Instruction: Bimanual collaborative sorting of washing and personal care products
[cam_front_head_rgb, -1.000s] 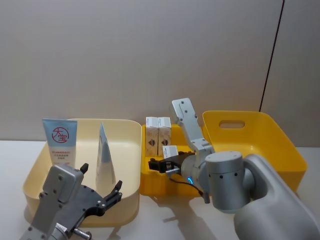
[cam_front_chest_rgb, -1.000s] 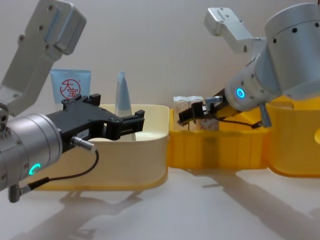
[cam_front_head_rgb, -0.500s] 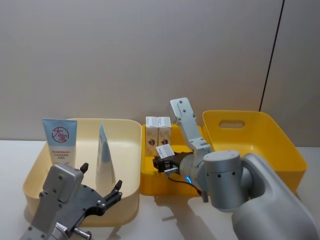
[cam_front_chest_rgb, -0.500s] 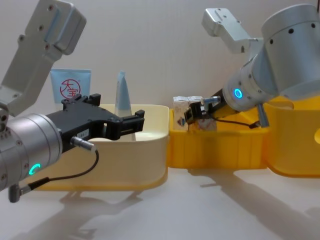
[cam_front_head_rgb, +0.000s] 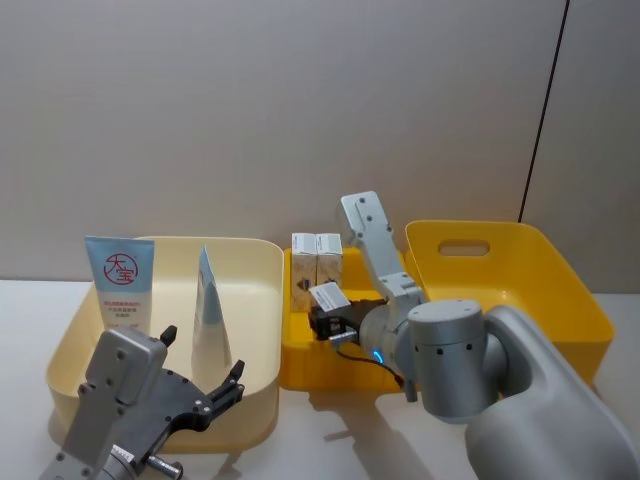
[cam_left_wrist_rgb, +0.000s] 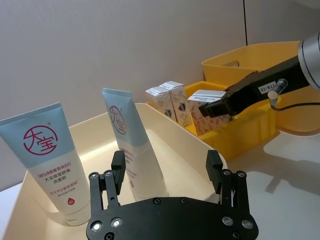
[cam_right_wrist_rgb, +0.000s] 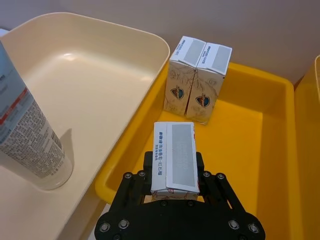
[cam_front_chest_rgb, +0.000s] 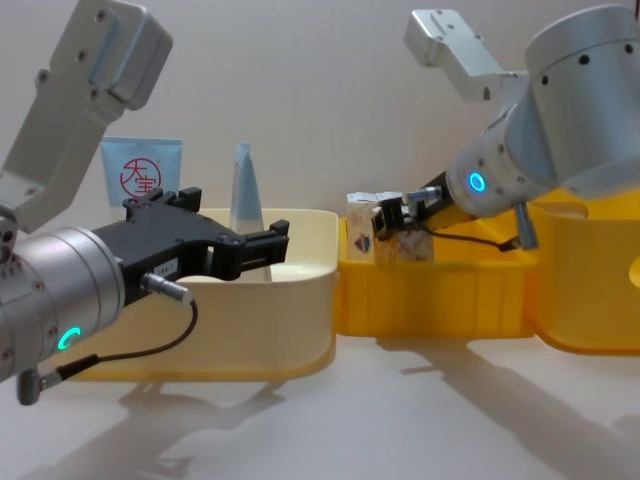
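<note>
My right gripper (cam_right_wrist_rgb: 174, 172) is shut on a small white carton (cam_right_wrist_rgb: 174, 156), held over the front of the small yellow bin (cam_right_wrist_rgb: 270, 150), just short of two like cartons (cam_right_wrist_rgb: 197, 77) standing at its back. From the head the held carton (cam_front_head_rgb: 328, 296) and right gripper (cam_front_head_rgb: 326, 320) sit left of the bin's middle. A light blue tube with a red logo (cam_front_head_rgb: 120, 280) and a tapering pale tube (cam_front_head_rgb: 209, 310) stand in the cream bin (cam_front_head_rgb: 262, 330). My left gripper (cam_left_wrist_rgb: 166, 162) hangs open in front of that bin, holding nothing.
A large yellow bin (cam_front_head_rgb: 560, 300) with a handle slot adjoins the small one on the right. The three bins stand side by side against the grey wall. Bare tabletop (cam_front_chest_rgb: 400, 420) lies in front of them.
My right gripper has closed on the carton. The left arm has not moved.
</note>
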